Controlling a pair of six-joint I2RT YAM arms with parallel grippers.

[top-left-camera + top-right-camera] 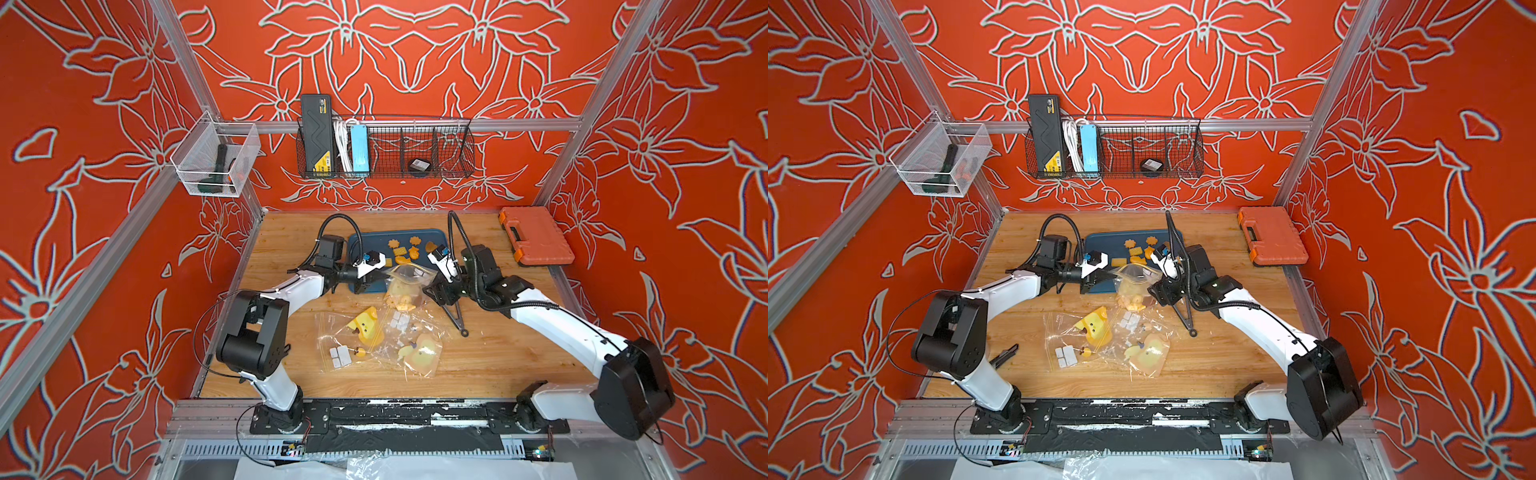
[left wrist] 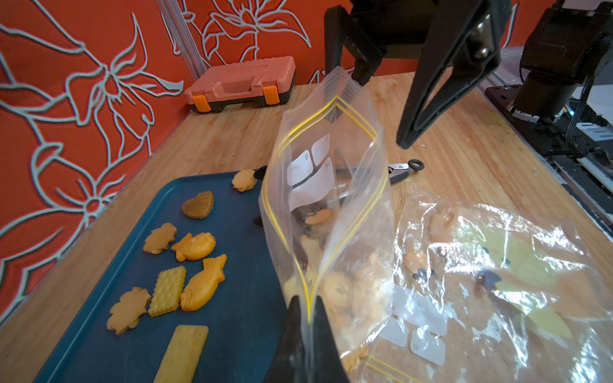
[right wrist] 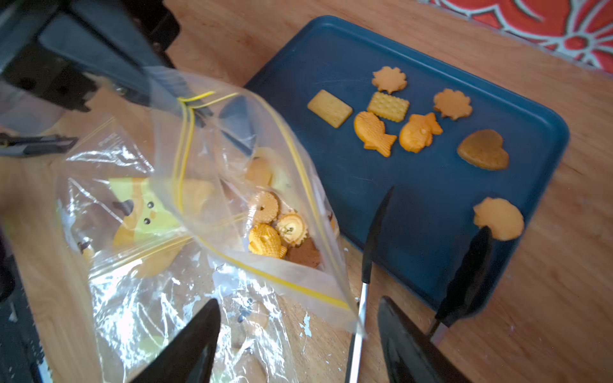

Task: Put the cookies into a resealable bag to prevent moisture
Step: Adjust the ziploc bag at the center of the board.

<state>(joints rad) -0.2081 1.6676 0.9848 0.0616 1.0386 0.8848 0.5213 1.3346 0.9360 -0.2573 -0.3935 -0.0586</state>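
You're looking down at a wooden desk (image 1: 498,353) with an orange tool case (image 1: 536,237) at its far right corner and a dark blue tray (image 1: 370,245) at the middle of its far side. The resealable bag (image 2: 331,199) stands upright just in front of the tray's near edge with its bottom on the desk and its yellow-lined mouth spread open. Your left jaws are clamped together on one end of that zip edge and hold it up. The opposite top corner rises close to your right jaws, and you cannot tell whether it touches them. Nearer to you, a flat bag (image 1: 357,332) printed with a yellow figure lies on the desk, and a second flat bag (image 1: 419,353) lies beside it, both crinkled and partly overlapping. Your right jaws stand wide apart above the black tongs (image 3: 365,258), whose two arms are spread and point toward the tray. Whether the jaws touch the tongs is unclear. Seven of the cookies (image 3: 373,132) lie loose on the tray: two flowers, two fish, two rectangles and a brown heart. An eighth, scalloped one (image 3: 499,219) sits at the tray's rim against one tong tip. Several more (image 3: 275,232) rest at the bottom of the held bag, among them a ring, a swirl and a fish.
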